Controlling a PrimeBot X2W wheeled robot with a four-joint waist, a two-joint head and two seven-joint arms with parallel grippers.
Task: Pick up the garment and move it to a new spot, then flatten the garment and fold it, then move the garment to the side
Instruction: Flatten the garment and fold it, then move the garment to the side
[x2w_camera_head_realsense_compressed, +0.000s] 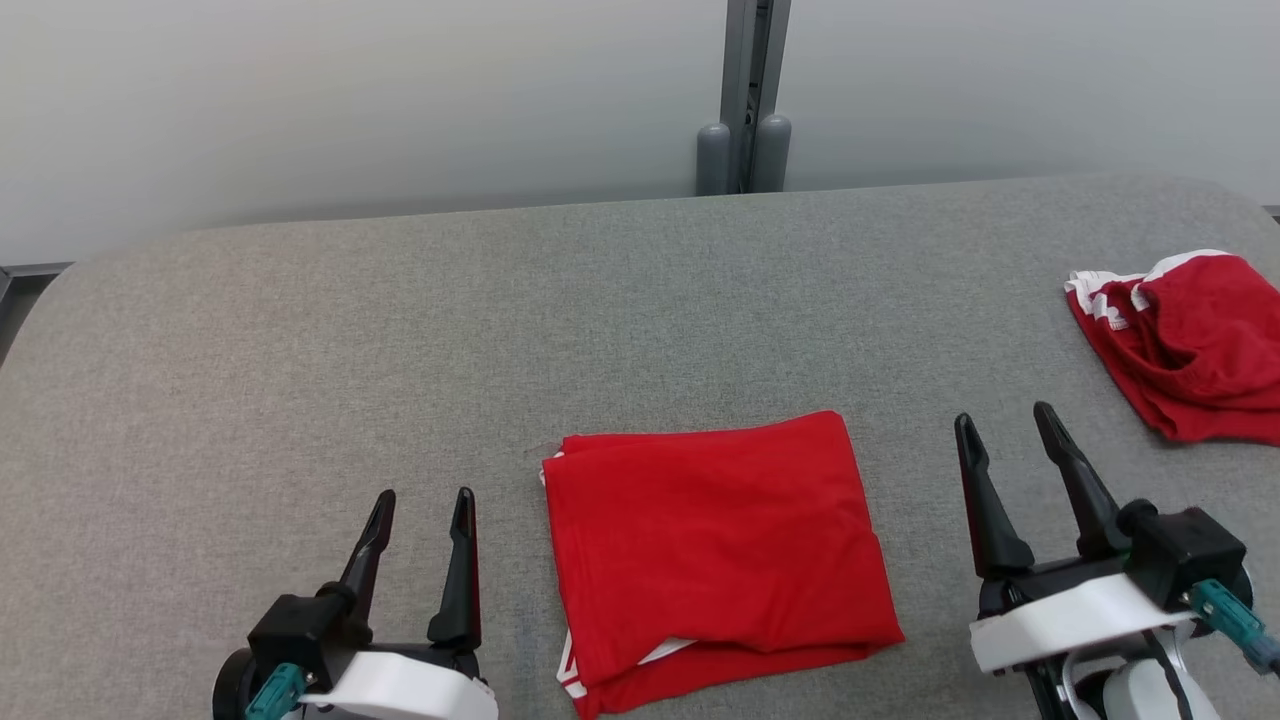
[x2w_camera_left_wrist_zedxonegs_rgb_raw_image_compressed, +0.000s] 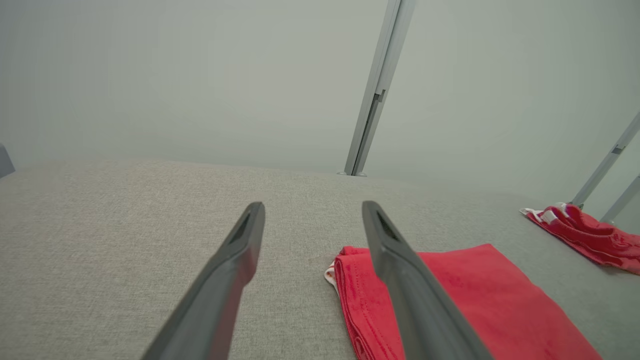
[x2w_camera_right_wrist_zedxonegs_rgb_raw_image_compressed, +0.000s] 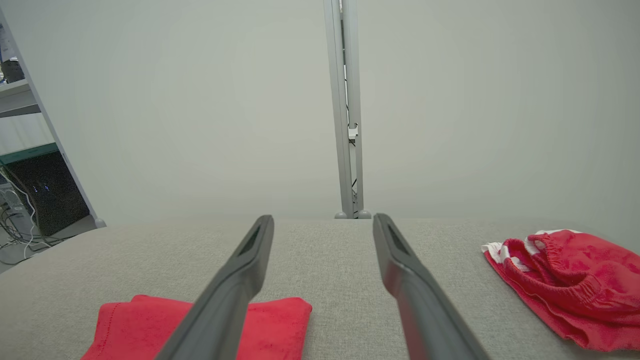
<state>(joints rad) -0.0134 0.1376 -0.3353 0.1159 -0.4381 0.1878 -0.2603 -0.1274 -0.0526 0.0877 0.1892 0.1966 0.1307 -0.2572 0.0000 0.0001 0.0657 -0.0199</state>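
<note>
A red garment (x2w_camera_head_realsense_compressed: 715, 550) with white trim lies folded into a flat rectangle at the front middle of the grey table (x2w_camera_head_realsense_compressed: 400, 330). My left gripper (x2w_camera_head_realsense_compressed: 422, 500) stands open just left of it, nothing between its fingers. To the right of the fold, my right gripper (x2w_camera_head_realsense_compressed: 1005, 420) is open too and holds nothing. The left wrist view has the folded garment (x2w_camera_left_wrist_zedxonegs_rgb_raw_image_compressed: 475, 295) behind its right finger (x2w_camera_left_wrist_zedxonegs_rgb_raw_image_compressed: 400, 270), gripper (x2w_camera_left_wrist_zedxonegs_rgb_raw_image_compressed: 312, 207) above bare cloth. In the right wrist view the folded garment (x2w_camera_right_wrist_zedxonegs_rgb_raw_image_compressed: 280, 320) lies at the lower left, partly behind the left finger.
A second red garment (x2w_camera_head_realsense_compressed: 1190, 345) with white trim lies crumpled at the table's right edge, also in the right wrist view (x2w_camera_right_wrist_zedxonegs_rgb_raw_image_compressed: 565, 280) and the left wrist view (x2w_camera_left_wrist_zedxonegs_rgb_raw_image_compressed: 585, 237). A grey post (x2w_camera_head_realsense_compressed: 745, 100) stands behind the table against a pale wall.
</note>
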